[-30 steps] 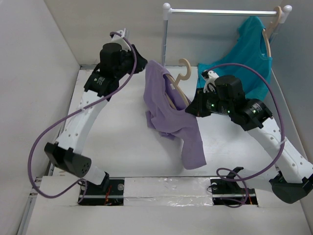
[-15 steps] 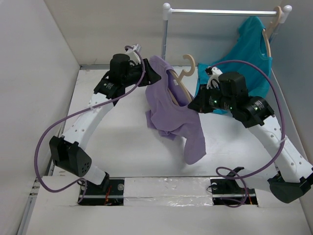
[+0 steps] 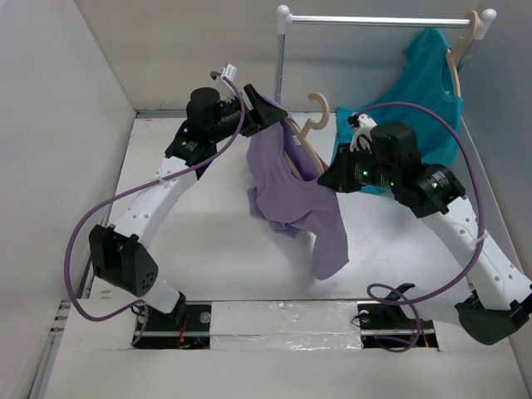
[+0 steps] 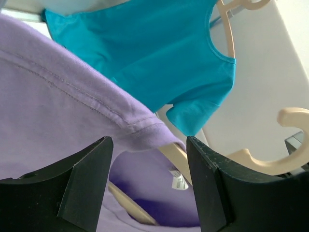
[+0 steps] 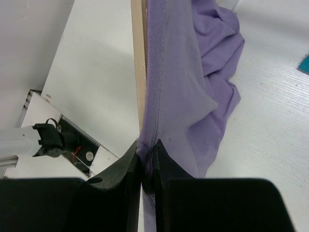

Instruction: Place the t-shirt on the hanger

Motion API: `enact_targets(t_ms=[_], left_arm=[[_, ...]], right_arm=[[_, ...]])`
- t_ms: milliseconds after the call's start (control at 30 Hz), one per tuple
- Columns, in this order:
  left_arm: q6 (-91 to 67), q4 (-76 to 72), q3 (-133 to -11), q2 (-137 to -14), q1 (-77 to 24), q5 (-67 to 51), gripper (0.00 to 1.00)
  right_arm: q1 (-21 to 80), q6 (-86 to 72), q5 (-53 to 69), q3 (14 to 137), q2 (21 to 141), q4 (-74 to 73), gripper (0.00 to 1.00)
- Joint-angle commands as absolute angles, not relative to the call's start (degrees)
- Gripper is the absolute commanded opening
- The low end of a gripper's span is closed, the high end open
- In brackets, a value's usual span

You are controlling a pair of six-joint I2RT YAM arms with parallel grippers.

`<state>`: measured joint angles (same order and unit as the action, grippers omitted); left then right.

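The white surface point(image 3: 208, 224) fills the middle of the top view, closed in by plain grey walls on the left and at the back. A rail point(image 3: 374, 20) crosses the upper right of that view. A teal shirt point(image 3: 424, 83) hangs from it on a second hanger point(image 3: 465, 41), which also shows at the top of my left wrist view point(image 4: 227, 19) above the teal shirt point(image 4: 145, 53).

The hanger point(image 3: 322, 116) is held above the surface, just right of centre. Its hook is toward the top of the frame, and its long axis slants from upper left to lower right. The shirt point(image 3: 287, 187) is draped over it and trails down to the lower right. I cannot tell whether its low end touches the surface.

My left claw point(image 3: 270, 112) is at the upper left end of the shirt. Its fingers stand wide apart and grip nothing. In its own view point(image 4: 148, 145) the shirt's hem point(image 4: 58, 96) crosses the gap, and the hanger point(image 4: 275, 166) is at the right edge.

My right claw point(image 3: 326, 179) is at the hanger's lower right end. In its view point(image 5: 146, 154) the fingers are pressed together on the hanger arm point(image 5: 139, 72) and the shirt edge point(image 5: 183, 87) lying against it.
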<state>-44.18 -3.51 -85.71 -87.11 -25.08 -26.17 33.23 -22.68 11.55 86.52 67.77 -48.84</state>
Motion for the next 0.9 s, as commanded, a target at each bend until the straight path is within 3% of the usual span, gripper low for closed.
enact_targets(t_ms=[0,500,600,633,733,833,867], left_arm=[[-49.1,-7.7,-84.4,-88.0,-25.4,-28.3,0.59],[-53.9,-12.6,-84.8,-90.7,-25.4,-30.0,0.56],[-54.1,-13.1,-84.3,-90.4,-25.4,-30.0,0.45],[-54.1,-12.9,-84.5,-90.4,-25.4,-30.1,0.32],[-53.8,-12.0,-85.1,-90.4,-25.4,-30.1,0.14],[-52.7,-9.0,-86.3,-90.3,-25.4,-29.4,0.0],[-52.5,-8.0,-87.0,-90.3,-25.4,-29.2,0.0]], right_arm=[[33.8,-22.4,11.6,87.8,66.6,-42.0,0.0],[39.8,-22.3,8.4,85.8,68.6,-38.5,0.0],[40.3,-22.2,6.2,85.5,68.7,-38.5,0.0],[40.3,-22.2,5.8,85.3,68.9,-38.6,0.0],[40.9,-22.4,4.2,84.6,69.0,-39.0,0.0],[41.5,-22.4,1.3,84.1,68.9,-39.7,0.0],[41.5,-22.4,0.7,84.0,68.8,-39.9,0.0]])
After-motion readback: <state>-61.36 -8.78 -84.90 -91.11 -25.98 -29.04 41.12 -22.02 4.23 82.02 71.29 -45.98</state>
